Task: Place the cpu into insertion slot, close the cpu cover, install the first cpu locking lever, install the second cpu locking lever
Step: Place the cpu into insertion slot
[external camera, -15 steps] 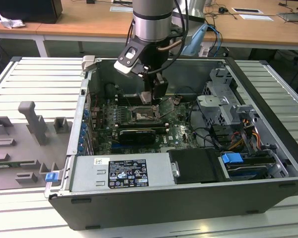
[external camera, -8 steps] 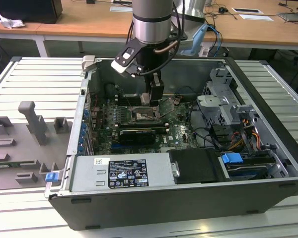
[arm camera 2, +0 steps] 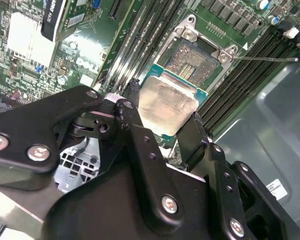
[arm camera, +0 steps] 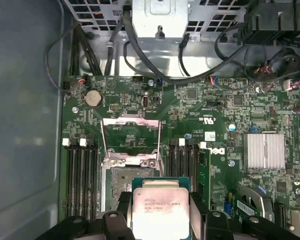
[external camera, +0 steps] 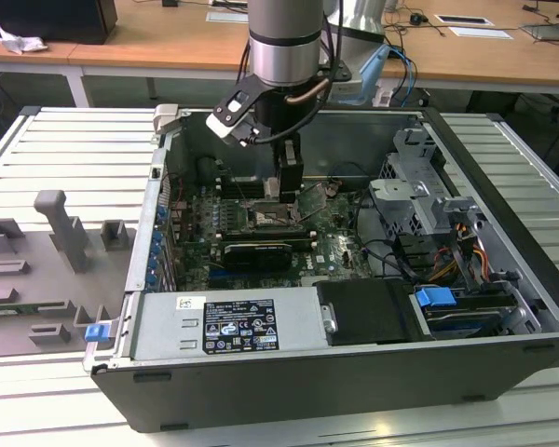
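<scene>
The cpu [arm camera 2: 167,105] is a small flat square chip with a dull silvery-tan metal face, a little smeared, on a green base. The end effector [arm camera 2: 165,102] is closed on it, and its black fingers [arm camera 2: 192,135] press on two opposite edges. The chip hangs above the green board, partly over the insertion slot [arm camera 2: 195,60], whose dark contact field lies bare. In the first wrist view the cpu cover [arm camera: 130,160] is swung open beyond the slot.
</scene>
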{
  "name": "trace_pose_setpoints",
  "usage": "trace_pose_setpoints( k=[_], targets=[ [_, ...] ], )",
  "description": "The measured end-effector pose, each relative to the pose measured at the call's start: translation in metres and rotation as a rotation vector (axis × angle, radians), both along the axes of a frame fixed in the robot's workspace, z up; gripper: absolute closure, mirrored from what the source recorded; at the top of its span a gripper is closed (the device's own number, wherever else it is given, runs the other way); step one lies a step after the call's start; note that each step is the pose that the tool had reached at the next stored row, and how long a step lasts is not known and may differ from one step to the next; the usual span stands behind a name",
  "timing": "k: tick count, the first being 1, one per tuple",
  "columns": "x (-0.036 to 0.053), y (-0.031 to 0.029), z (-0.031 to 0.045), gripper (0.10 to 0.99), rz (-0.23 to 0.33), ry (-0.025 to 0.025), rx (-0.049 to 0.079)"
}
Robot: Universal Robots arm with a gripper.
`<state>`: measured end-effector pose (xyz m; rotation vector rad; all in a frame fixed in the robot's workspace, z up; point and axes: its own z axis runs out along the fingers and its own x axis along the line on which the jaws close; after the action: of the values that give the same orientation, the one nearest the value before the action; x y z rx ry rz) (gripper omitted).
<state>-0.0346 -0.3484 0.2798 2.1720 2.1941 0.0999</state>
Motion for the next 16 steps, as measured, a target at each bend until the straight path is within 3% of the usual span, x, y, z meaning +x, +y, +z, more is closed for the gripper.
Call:
trace_pose_setpoints(
  k=[5,10,16],
  targets=[
    [0.0,0.0007,-0.0119,0.545,0.0,0.0,-0.002],
    [-0.0002,0.0056,-0.0229,0.545,0.027,-0.0014,-0.002],
    [-0.0058,0.0233,-0.0386,0.545,0.029,-0.0016,-0.002]
  ],
)
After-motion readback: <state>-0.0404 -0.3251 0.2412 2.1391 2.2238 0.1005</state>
